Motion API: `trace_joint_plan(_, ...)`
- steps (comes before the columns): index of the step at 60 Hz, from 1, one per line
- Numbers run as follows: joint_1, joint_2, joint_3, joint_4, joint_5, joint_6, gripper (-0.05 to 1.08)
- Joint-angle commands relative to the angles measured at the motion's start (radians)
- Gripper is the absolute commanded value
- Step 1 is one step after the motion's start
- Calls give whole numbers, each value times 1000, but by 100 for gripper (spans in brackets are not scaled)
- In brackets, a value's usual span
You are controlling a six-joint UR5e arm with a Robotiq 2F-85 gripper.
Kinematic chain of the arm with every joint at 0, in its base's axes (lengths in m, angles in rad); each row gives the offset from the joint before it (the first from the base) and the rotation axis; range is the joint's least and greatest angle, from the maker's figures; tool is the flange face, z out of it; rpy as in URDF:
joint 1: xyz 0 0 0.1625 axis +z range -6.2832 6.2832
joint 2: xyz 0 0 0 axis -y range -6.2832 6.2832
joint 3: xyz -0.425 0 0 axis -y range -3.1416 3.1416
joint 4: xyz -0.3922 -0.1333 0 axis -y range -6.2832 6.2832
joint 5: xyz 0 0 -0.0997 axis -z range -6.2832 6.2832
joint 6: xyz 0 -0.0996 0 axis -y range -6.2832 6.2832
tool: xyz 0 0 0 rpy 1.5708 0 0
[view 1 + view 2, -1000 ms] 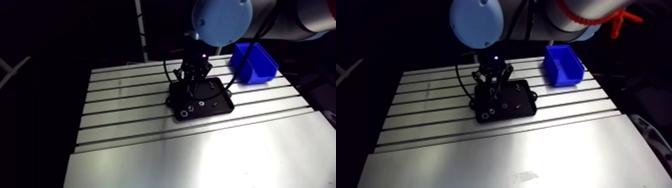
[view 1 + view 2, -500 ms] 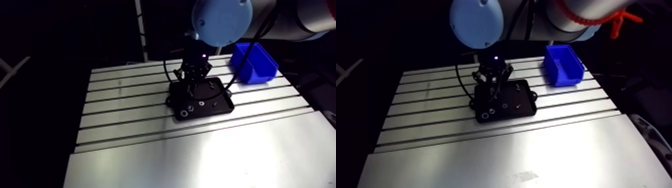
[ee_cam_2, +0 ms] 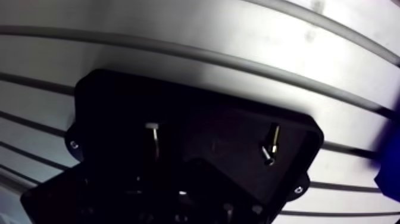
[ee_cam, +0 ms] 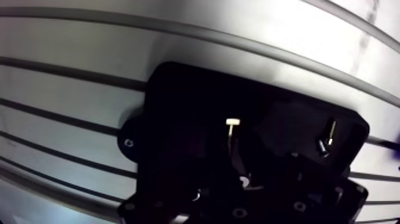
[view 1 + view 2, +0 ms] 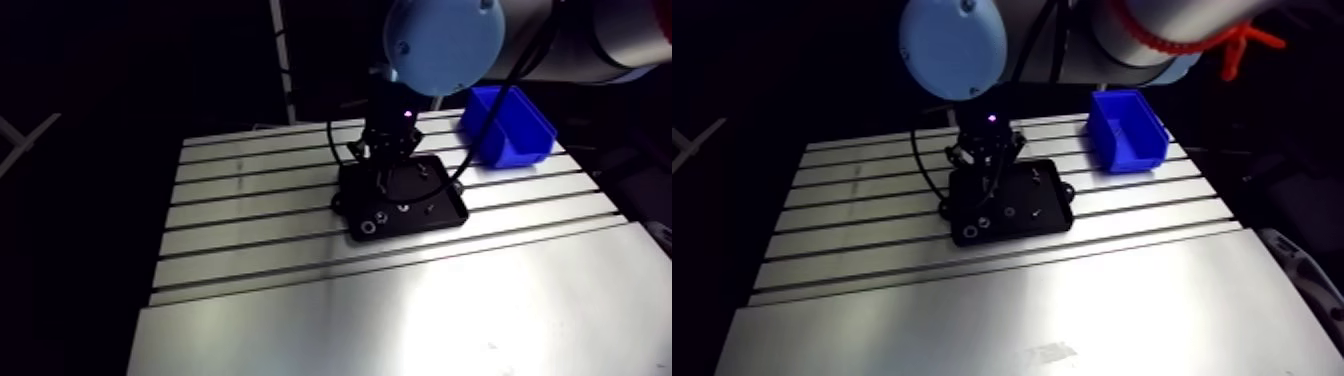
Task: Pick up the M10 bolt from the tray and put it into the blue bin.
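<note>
Slotted aluminium forms the table [image 5: 400, 310] that carries everything. Its near part is brightly lit, and dark grooves run across it from side to side.

1. My hand [image 5: 386, 165] hangs low over the black tray [image 5: 456, 214], above the tray's rear half on the side away from the blue bin [image 5: 1127, 128]. In the wrist view its lower parts merge with the dark tray floor. I cannot tell whether it is wide, narrow or holding anything.

2. The bolt [image 4: 232, 122] is in the tray, just ahead of my hand. Its pale flat head points away from me. Its shank runs back toward the hand and fades into shadow. Whether the hand touches it cannot be read.

3. A small screw [image 3: 271, 145] lies in the same tray, well apart from the bolt, near the corner on the bin side. Its bright end points away from me.

4. In the arm view a large ring [image 5: 368, 226] sits near the tray's front corner. A small ring [image 5: 403, 207] lies beside it, further along toward the bin side.

5. The tray lies flat across the grooves near the middle of the table, with a holed mounting ear midway along each short side.

6. The blue bin stands at the table's far corner, open side up, well apart from the tray.
</note>
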Motion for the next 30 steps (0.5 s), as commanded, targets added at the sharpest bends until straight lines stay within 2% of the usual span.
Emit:
trace_joint_plan(1, 0, 0, 3, 0, 0, 0, 73)
trace_joint_plan(30, 0, 0, 4, -2, 0, 2, 75)
